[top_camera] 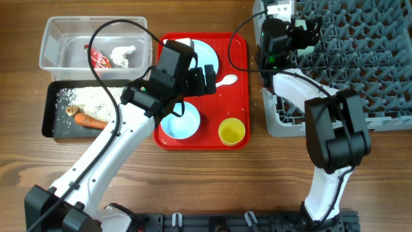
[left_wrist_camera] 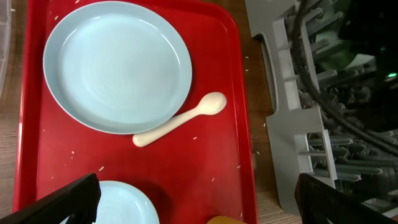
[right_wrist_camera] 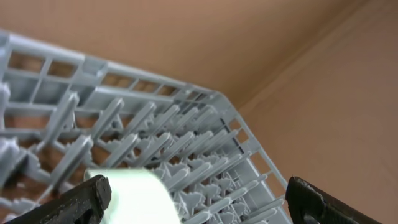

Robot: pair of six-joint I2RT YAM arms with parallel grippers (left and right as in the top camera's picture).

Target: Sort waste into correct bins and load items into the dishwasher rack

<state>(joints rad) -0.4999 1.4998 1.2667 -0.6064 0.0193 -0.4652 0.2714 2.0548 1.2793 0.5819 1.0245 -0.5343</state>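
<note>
With the right pincer spread wide and nothing held, the pale-green bowl is seen resting among the upright pegs of the large grey plastic dishwasher rack, where it could be toppled if clipped on withdrawal.

There is one flat red plastic tray. There are two round light-blue dishes, one big plate and one small bowl. There is one small yellow cup, one white plastic spoon, one clear plastic tub, one shallow black tray, one orange carrot and one big grey plastic rack.
</note>
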